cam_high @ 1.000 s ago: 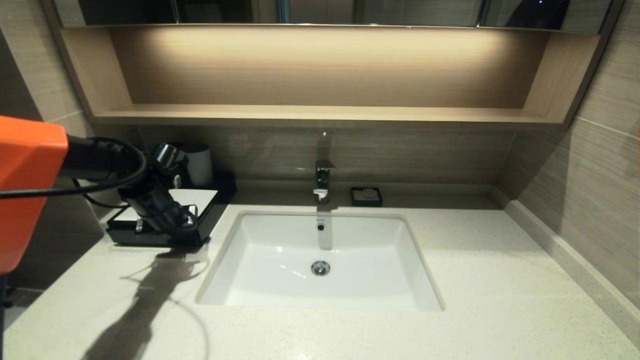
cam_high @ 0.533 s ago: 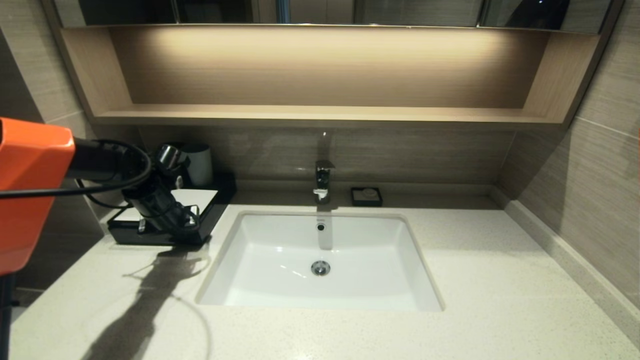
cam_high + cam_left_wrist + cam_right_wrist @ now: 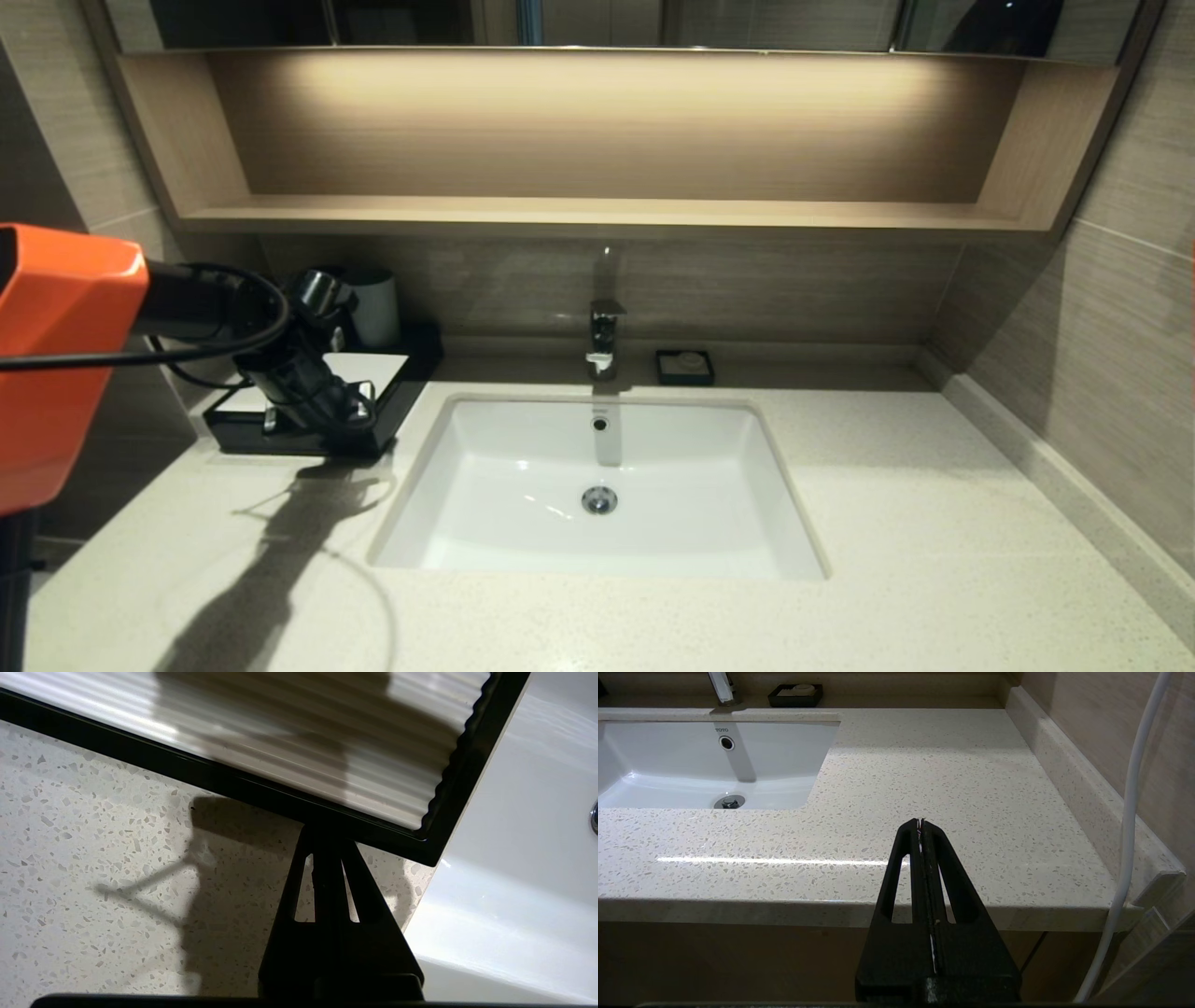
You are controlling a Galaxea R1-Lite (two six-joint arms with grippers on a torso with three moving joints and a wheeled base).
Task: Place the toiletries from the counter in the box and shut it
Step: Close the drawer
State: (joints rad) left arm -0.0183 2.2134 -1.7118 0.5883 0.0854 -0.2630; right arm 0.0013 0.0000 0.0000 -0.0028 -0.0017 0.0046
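Fingers of the left gripper [image 3: 325, 833] are pressed together with nothing between them, and their tips meet the black front edge of the box [image 3: 392, 392], close to its corner on the sink side. In the head view this gripper [image 3: 350, 415] sits low over the front of the box, at the left back part of the counter [image 3: 934, 523], with the orange arm cover behind it at the left edge. The box is low and black, its top panel is white and ribbed, and it stands just beside the left rim of the sink [image 3: 523, 467]. I cannot tell from these views if the drawer is fully in. No toothbrush and no sachet shows on the counter in any view. A grey cup [image 3: 375, 306] stands behind the box, near the wall. A faucet [image 3: 602, 341] is at the back middle of the sink, and a small black soap dish [image 3: 684, 367] is just right of it. The right gripper [image 3: 920, 822] is also closed and empty; it hangs in front of the counter edge, on the right side, well apart from the box.
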